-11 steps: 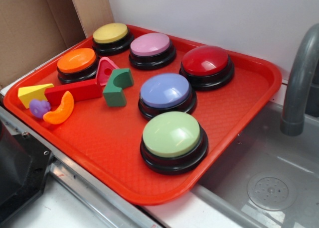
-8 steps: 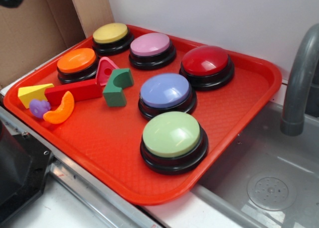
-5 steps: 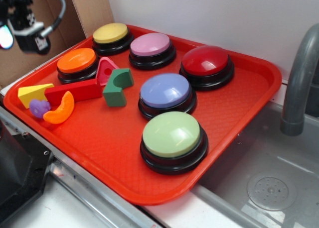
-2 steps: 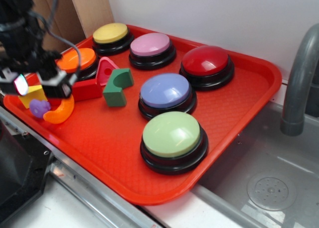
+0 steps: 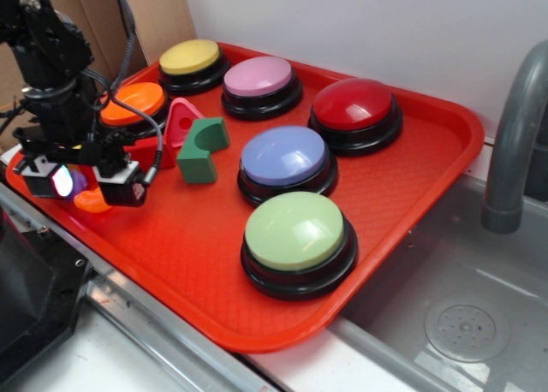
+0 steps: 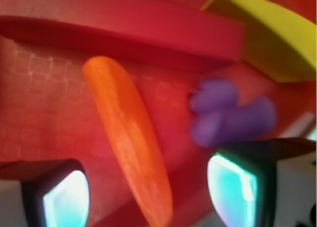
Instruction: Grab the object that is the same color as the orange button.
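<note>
My claw [image 5: 86,185] has dropped lower over the tray's [image 5: 257,315] left corner; spread, its fingers [image 6: 59,192] straddle the orange crescent [image 6: 130,138], not touching.

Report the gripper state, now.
Gripper: open, holding nothing; its fingers straddle the small smooth orange crescent-shaped toy block lying on the red plastic tray.

Orange crescent block [image 6: 130,140] flat on tray, w/ purple piece beside; orange button [image 5: 137,103] far-left, upright.
</note>
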Tool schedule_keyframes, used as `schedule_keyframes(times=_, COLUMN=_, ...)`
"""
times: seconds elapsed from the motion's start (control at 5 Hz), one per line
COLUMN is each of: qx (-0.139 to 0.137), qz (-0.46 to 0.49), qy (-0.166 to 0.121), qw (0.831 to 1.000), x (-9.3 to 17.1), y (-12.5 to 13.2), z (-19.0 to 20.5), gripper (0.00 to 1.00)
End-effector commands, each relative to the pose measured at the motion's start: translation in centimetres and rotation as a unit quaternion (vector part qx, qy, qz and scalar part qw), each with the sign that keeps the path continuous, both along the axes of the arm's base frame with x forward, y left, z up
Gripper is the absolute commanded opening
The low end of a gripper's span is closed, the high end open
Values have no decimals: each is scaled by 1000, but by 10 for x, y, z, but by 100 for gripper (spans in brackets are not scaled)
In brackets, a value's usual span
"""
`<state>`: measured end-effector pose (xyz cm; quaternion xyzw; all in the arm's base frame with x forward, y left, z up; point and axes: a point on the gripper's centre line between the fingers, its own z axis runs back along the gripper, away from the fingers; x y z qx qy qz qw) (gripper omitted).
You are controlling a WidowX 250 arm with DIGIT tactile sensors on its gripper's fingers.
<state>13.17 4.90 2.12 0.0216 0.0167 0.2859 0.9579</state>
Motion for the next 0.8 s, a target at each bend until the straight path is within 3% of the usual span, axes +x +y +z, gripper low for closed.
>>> schedule_keyframes(times=0.0, qx=-14, qz=-23, qy=-29, qw=999, x=0, y=-5, z=-11, gripper=11)
schedule_keyframes(times=0.2, qx=-18, qz=-35, qy=-37, qw=999, x=0, y=-12, z=-12, gripper=0)
schedule_keyframes(times=0.6, qx=-22, qz=-44, qy=-38, qw=998, x=2, y=-18, z=-9, gripper=0)
